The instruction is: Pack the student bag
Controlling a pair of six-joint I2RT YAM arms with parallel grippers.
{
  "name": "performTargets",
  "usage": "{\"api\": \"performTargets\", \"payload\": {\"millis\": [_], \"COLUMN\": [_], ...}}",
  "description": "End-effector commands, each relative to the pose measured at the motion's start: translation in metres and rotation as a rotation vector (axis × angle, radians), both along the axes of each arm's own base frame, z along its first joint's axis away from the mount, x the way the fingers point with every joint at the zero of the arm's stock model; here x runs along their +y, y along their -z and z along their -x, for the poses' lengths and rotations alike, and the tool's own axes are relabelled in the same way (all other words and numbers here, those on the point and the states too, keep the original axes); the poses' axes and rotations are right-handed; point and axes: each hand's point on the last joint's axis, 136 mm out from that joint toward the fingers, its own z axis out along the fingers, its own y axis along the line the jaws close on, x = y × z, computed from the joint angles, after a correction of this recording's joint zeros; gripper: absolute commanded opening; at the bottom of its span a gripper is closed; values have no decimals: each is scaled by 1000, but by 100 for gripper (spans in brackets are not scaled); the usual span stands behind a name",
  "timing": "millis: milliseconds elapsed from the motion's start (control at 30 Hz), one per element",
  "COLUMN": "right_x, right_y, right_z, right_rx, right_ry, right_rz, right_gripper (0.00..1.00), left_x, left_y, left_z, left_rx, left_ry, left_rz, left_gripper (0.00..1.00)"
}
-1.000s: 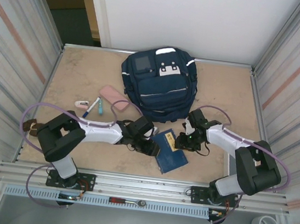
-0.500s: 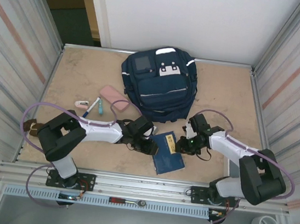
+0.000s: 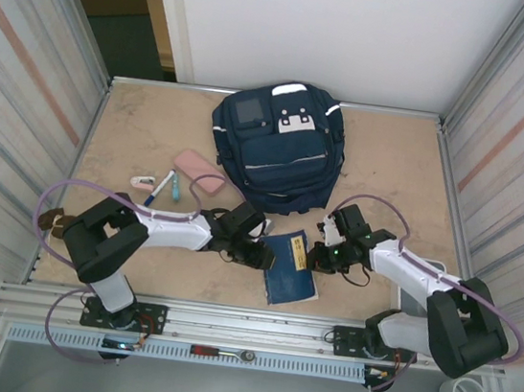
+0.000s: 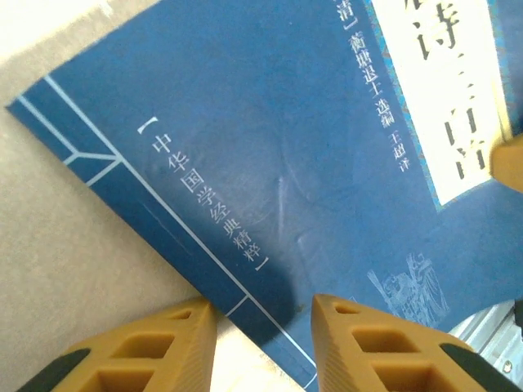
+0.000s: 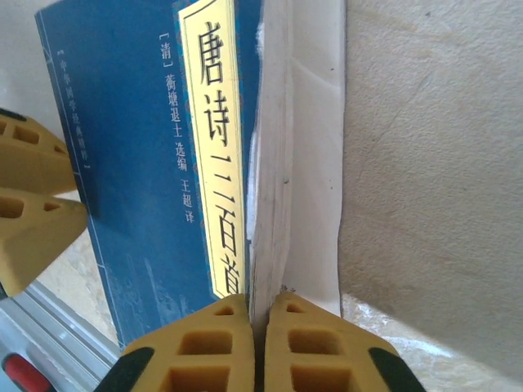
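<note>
Bag (image 3: 278, 150) (interior hidden) sits beyond booklet (image 3: 291, 269); right tool (image 5: 255, 309) clamps it, left tool (image 4: 263, 314) gapes.

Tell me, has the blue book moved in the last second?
Yes. The blue book has pivoted slightly: its near end swung left along the front rail, its far end staying put below the student bag.

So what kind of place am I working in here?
Most likely a lab robot test cell, not a classroom: a wood-topped table boxed in by ribbed side panels on aluminium framing, with a ratchet wrench lying along its front. The student bag and blue booklet look like props.
</note>
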Motion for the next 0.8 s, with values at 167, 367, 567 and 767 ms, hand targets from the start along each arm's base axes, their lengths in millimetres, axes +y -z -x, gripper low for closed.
{"api": "performTargets", "payload": {"millis": [167,367,567,767], "right_x": [35,50,52,57], "right_y": [-90,-176,-245,-266], "right_z": [-8,-24,-49,-66], "right_rx": [-173,-334,-450,-482], "right_ry": [-92,-107,-70,-53], "right_rz": [-249,-423,-580,-664], "right_gripper": [0,0,0,0], "left_x": [26,47,45,27], "left_y": [-60,-137,-205,-236], "left_z": [-35,-59,-69,-79], "left_rx": [-173,-233,-335,-342], "left_ry": [-80,-90,-33,23], "left_rz": [146,445,622,740], "left_gripper": [63,83,92,82]}}
